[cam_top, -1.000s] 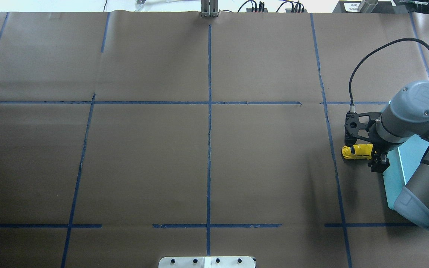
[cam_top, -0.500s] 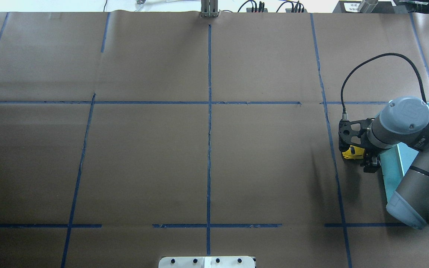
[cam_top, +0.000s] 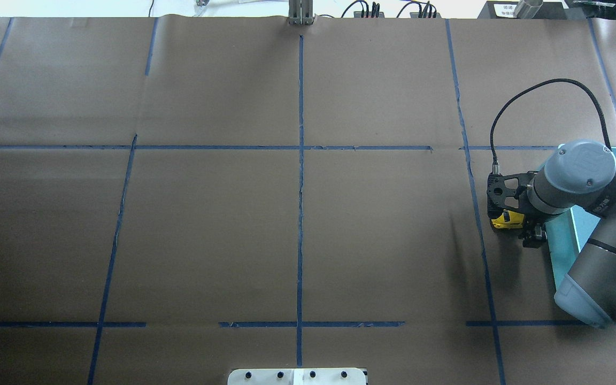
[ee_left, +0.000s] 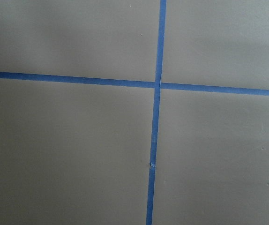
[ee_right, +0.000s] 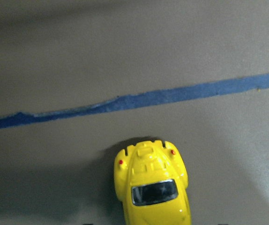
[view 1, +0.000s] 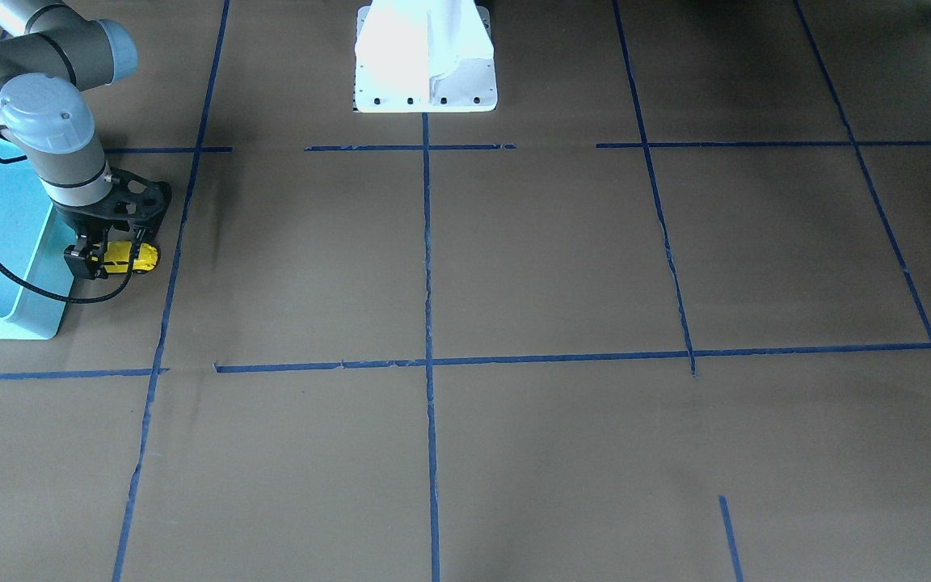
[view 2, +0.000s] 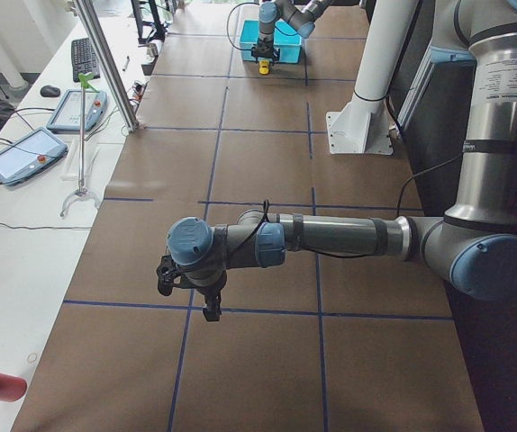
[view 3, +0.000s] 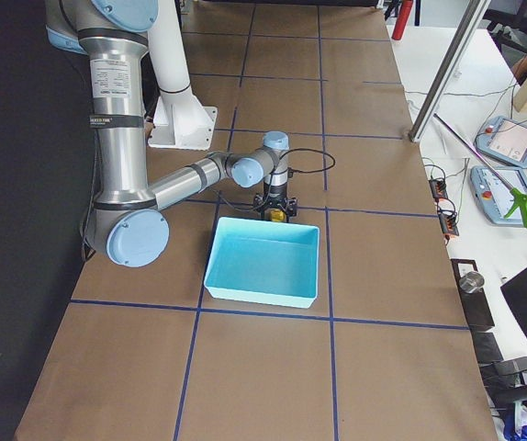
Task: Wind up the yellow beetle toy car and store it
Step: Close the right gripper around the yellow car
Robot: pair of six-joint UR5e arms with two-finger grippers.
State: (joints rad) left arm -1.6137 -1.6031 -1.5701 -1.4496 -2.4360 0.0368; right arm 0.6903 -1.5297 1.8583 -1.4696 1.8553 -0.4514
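Lowered since a second ago, the right gripper (cam_top: 526,229) straddles the yellow beetle toy car (cam_top: 505,219), which sits on the brown paper (cam_top: 286,214) at 9 o'clock from the light blue bin (cam_top: 563,251), seen overhead; whether its jaws grip the car, I cannot tell.

Toy car (cam_top: 506,220) on table (cam_top: 206,224), just beside bin (cam_top: 563,256), toward table's middle; right gripper (view 1: 106,257) over car; left gripper (view 2: 206,311) well apart from bin.

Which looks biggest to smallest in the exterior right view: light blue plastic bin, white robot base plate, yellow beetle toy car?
Light blue plastic bin
White robot base plate, though farther away
Yellow beetle toy car
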